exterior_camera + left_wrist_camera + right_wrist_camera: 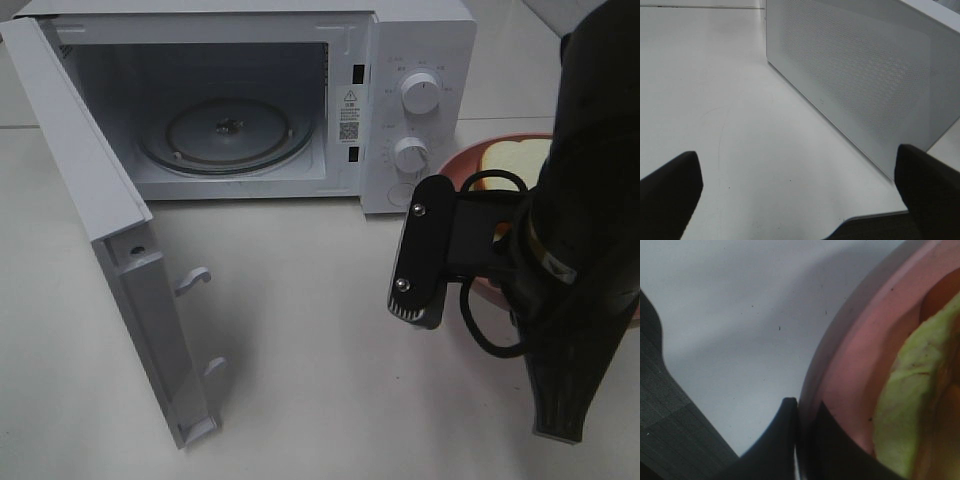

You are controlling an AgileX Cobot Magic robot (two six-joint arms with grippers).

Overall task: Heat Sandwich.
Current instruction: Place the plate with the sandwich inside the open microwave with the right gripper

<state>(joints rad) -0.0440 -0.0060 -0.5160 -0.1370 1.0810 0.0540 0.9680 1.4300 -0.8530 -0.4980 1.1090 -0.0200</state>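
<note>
The right arm has a glossy black shell with a small yellow-orange band. Beside that shell is a flat black bracket with two silver screws and a ribbed grey end. A thin black cable loops beside the shell. The left gripper has broad matte black fingers. The right gripper has black fingers tapering to points.

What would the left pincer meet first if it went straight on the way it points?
Likely the open microwave door, outer face, ahead of the left pincer; the table below may come first, depth unclear.
</note>
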